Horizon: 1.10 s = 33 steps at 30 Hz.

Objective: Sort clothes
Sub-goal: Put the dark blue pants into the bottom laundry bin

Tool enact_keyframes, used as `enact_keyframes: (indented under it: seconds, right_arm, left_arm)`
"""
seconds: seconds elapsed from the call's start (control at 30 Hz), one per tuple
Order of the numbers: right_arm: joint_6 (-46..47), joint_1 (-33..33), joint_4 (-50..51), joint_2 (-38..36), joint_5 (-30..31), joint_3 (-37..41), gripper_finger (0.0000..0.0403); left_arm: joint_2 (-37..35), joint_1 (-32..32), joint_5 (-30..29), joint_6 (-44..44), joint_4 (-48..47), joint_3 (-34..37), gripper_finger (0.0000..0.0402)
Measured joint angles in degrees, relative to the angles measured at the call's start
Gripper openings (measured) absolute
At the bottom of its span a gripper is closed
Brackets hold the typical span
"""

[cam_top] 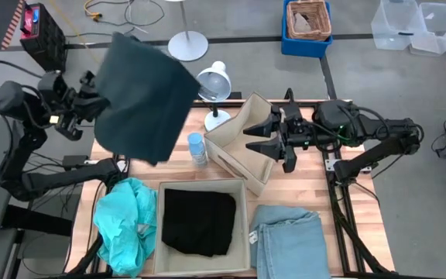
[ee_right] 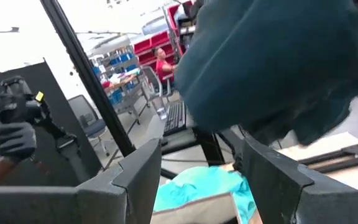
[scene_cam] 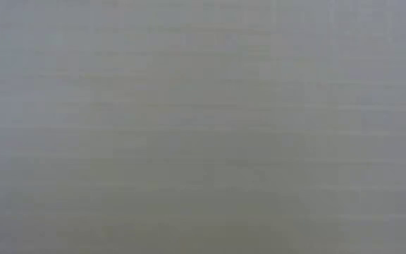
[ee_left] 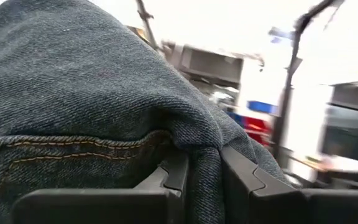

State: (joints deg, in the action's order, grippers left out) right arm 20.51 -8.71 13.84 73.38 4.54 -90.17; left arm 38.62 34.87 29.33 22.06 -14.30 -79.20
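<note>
Dark green soft fabric garment [cam_top: 144, 97]: hanging spread above the table's far left corner, pinched tight between closed left gripper [cam_top: 91, 99] jaws. Right gripper [cam_top: 259, 138]: over tilted beige fabric box [cam_top: 238, 147], jaws apart, holding nothing.

Grey concrete floor [cam_top: 347, 54] all round the wooden bench [cam_top: 339, 186]. White round lamp base [cam_top: 187, 45] standing on the floor beyond the bench's far edge, loose cables [cam_top: 114, 12] near it. Blue crate [cam_top: 307, 35] holding a wicker basket [cam_top: 308, 19]; clear plastic bins [cam_top: 420, 27] stacked toward the far right corner. Seen past the right wrist: red shelving [ee_right: 160, 25], an office chair [ee_right: 82, 115], a person seated far off [ee_right: 163, 62], bright overhead light.
</note>
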Motion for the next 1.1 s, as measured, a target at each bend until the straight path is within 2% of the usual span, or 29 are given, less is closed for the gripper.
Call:
enact_keyframes:
  seconds: [0.2,0.4,0.63,0.8,1.1]
  right_arm:
    - [-0.12,1.81,-0.33,-0.34,-0.02,-0.07,0.024]
    - [-0.15,3.2,-0.28,-1.68,-0.02,-0.09,0.024]
    - [-0.98,4.71,-0.14,-3.17,-0.02,-0.09,0.024]
    - [-3.04,5.22,-0.05,-4.33,-0.02,-0.15,0.024]
    - [-3.98,6.71,2.3,-6.99,0.02,-0.2,0.024]
  left_arm:
    - [1.83,-0.19,13.51,7.16,2.49,0.04,0.0045]
    - [4.04,-3.77,21.51,12.32,4.22,0.04,0.0045]
    - [9.37,-12.99,21.03,15.88,12.26,0.04,0.0045]
    - [16.0,-23.32,19.19,17.81,18.04,0.05,0.0045]
    - [26.92,-39.11,20.03,20.27,20.27,0.09,0.0045]
